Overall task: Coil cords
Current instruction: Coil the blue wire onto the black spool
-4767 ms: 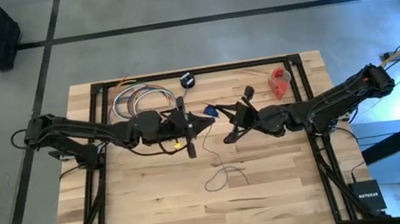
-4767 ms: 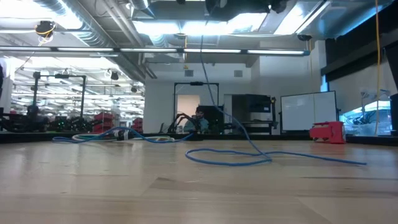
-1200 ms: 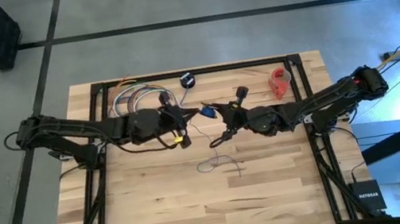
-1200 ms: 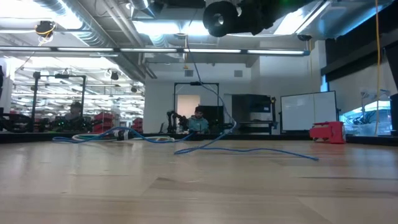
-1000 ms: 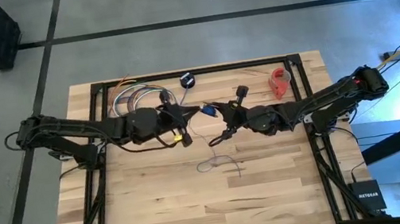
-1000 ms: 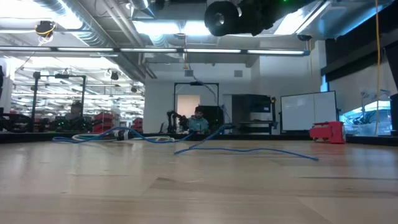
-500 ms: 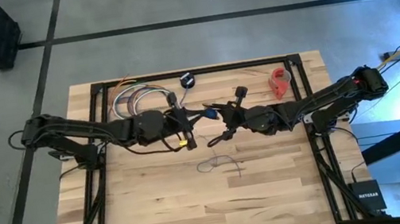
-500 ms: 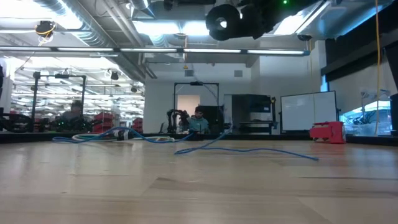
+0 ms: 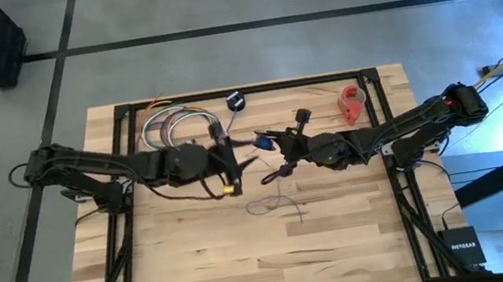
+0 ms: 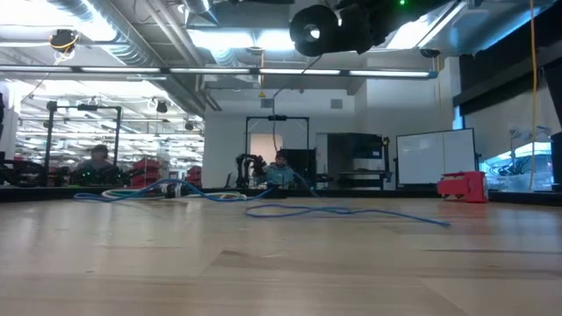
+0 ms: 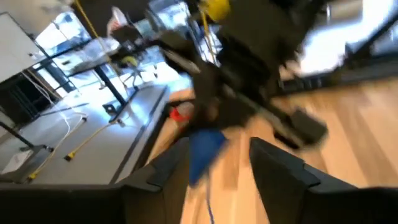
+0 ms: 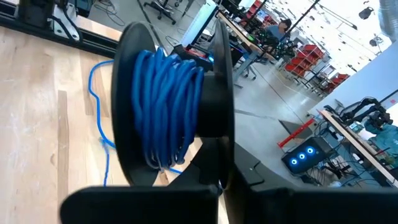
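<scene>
Left gripper (image 11: pixel 217 168), centre of high view, fingers apart, empty. Right gripper (image 9: pixel 288 168) closed on spool (image 12: pixel 168 112) w/ cord (image 9: pixel 277 203) partly wound; rest lies below centre. Next: probably regrab loose cord, wind on.

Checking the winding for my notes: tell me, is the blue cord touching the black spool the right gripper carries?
Touching. The right wrist view shows the blue cord wrapped in many turns around the black spool, lying against its hub between the flanges.
</scene>
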Controlling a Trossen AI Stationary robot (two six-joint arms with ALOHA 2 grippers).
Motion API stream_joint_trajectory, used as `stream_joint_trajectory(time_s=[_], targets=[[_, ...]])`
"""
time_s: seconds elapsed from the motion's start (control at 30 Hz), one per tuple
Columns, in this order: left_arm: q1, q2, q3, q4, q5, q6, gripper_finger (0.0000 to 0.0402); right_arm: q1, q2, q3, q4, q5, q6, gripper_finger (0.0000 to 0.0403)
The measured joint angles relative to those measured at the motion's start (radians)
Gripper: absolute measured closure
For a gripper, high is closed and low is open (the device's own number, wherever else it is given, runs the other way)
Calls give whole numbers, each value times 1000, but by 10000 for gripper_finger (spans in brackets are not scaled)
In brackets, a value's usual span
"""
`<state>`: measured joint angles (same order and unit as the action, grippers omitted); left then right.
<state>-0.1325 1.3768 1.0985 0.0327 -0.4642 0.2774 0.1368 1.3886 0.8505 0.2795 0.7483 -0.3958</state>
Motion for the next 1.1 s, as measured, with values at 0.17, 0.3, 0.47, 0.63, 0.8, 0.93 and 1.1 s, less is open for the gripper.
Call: stream_joint_trajectory(time_s=[0.17,0.3,0.47,0.63,0.8,0.93,1.1], targets=[[8,7,-2,-83,0,51,253,0,0,0,0,-34,6,400],[20,7,-2,-83,-3,92,268,0,0,0,0,-96,13,400],[23,7,-2,-107,18,101,297,0,0,0,3,-129,14,400],[22,7,-2,-109,80,97,360,0,-1,0,7,-161,24,399],[21,7,-3,-108,88,94,393,0,-1,0,3,-219,99,386],[21,7,-3,-115,92,84,398,-1,-2,0,12,-252,138,364],[19,7,-3,-120,91,66,400,28,-69,0,7,-234,125,331]])
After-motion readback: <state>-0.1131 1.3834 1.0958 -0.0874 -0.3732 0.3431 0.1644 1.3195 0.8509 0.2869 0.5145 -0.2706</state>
